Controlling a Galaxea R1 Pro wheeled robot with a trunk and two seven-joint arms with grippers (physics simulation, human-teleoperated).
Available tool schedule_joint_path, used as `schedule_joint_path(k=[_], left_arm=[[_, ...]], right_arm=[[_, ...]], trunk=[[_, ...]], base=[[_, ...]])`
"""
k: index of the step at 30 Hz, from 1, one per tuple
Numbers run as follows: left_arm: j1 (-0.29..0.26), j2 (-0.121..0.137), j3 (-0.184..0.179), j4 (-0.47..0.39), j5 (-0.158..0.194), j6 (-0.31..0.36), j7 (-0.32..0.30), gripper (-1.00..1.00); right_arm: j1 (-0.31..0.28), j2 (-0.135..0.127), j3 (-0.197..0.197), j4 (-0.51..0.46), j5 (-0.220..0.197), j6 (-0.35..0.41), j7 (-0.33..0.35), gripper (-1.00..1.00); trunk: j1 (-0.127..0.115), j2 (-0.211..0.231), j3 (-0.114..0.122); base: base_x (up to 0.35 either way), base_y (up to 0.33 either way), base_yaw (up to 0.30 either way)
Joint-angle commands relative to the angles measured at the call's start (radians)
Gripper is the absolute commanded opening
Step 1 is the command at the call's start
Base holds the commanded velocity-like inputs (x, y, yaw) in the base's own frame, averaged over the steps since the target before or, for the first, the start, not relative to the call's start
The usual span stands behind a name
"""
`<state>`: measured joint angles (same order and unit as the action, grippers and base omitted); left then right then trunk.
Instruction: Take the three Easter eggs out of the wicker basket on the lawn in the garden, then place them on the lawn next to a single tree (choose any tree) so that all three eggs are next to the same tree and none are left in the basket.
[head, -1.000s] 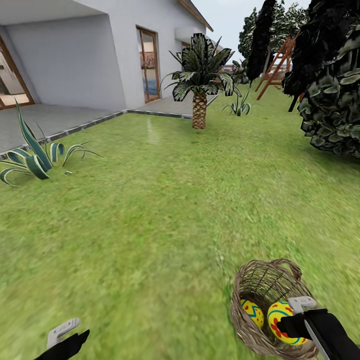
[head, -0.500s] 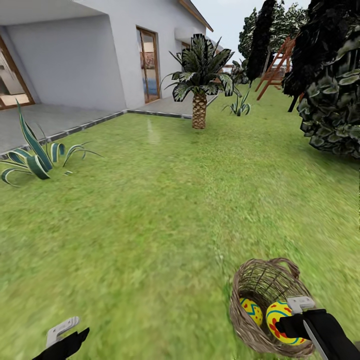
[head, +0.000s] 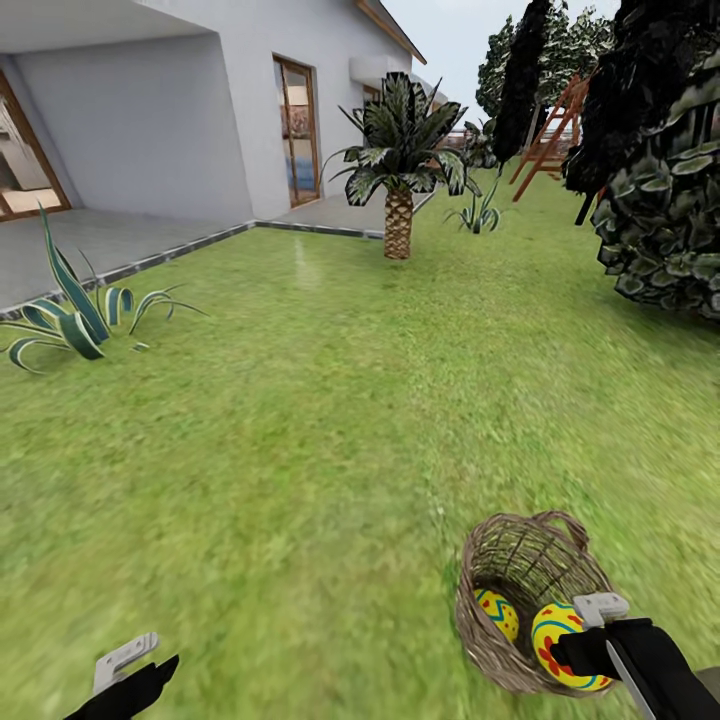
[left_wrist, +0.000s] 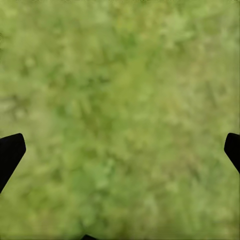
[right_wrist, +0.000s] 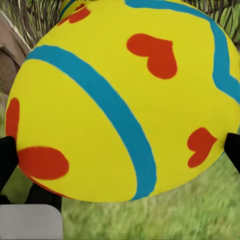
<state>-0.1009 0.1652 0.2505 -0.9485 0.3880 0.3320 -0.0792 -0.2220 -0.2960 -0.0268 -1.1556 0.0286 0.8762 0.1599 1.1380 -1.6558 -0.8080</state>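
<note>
The wicker basket (head: 520, 575) stands on the lawn (head: 330, 420) at the lower right. My right gripper (head: 568, 642) is shut on a yellow Easter egg (head: 556, 640) with blue bands and red marks, held at the basket's near rim. That egg (right_wrist: 125, 100) sits large between the black fingertips (right_wrist: 7, 155) in the right wrist view. A second egg (head: 497, 612) lies inside the basket. The third egg is hidden. My left gripper (head: 128, 668) hangs open low at the left over bare grass (left_wrist: 120, 115).
A dark leafy tree (head: 655, 190) stands at the right, with taller trees (head: 520, 80) and a wooden frame (head: 550, 130) behind. A palm (head: 399, 150) grows ahead by the white house (head: 200, 110) and grey paving (head: 90, 245). A striped spiky plant (head: 70, 315) is at the left.
The view has shifted slightly. The basket now sits a little further left of and beyond the held egg, which stays in my right gripper. The left arm has not moved.
</note>
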Motion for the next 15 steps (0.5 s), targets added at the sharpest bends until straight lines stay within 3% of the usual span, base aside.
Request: schedule_joint_path(k=[1,11,15], left_arm=[[0.000,0.000,0.003,-0.001,0.006,0.007,-0.004,1.00],[0.000,-0.001,0.002,0.005,0.005,0.007,-0.003,1.00],[-0.001,-0.001,0.002,0.004,0.006,0.007,-0.004,1.00]], right_arm=[[0.000,0.000,-0.001,-0.001,0.004,0.004,0.004,-1.00],[0.000,0.000,-0.002,-0.001,0.002,0.006,0.002,-1.00],[0.000,0.000,-0.002,-0.003,0.002,0.006,0.003,-1.00]], trunk=[[-0.004,0.007,0.002],[-0.042,0.077,0.036],[-0.058,0.105,0.049]], base=[[0.000,0.000,0.000],[-0.002,0.000,-0.084],[-0.273,0.000,-0.002]])
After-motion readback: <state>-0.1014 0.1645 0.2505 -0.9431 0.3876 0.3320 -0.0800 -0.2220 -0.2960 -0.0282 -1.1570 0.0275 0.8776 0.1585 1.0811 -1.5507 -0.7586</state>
